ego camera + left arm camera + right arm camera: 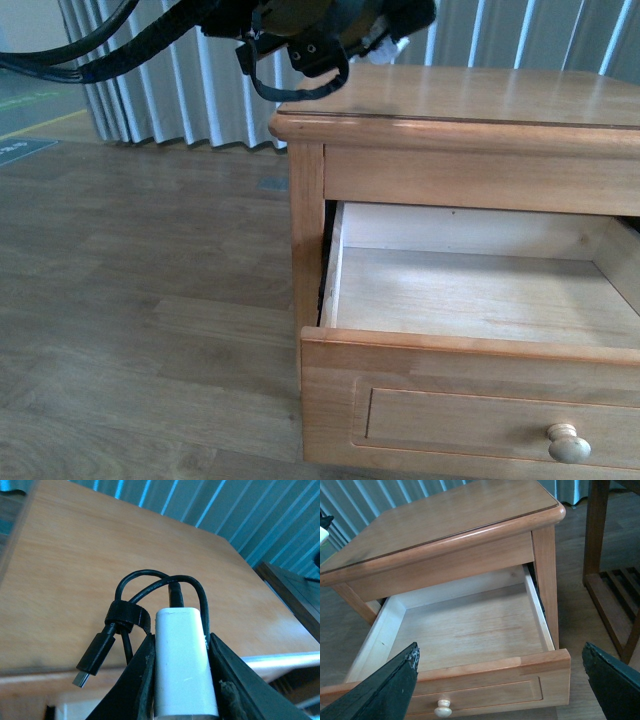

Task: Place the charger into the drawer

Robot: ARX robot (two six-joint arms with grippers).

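White charger (182, 670) is clamped between the left jaws, with its black cable (150, 587) looping past the tips. Left arm (310, 25) is raised over the cabinet top (480, 95) near the left edge, so the charger is in the air, outside the open drawer (470, 360). Right jaws are spread wide with nothing between them, facing the drawer.

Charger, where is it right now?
In the left wrist view the charger is clamped in the left hand, above the cabinet top; it is not yet in the open drawer below.
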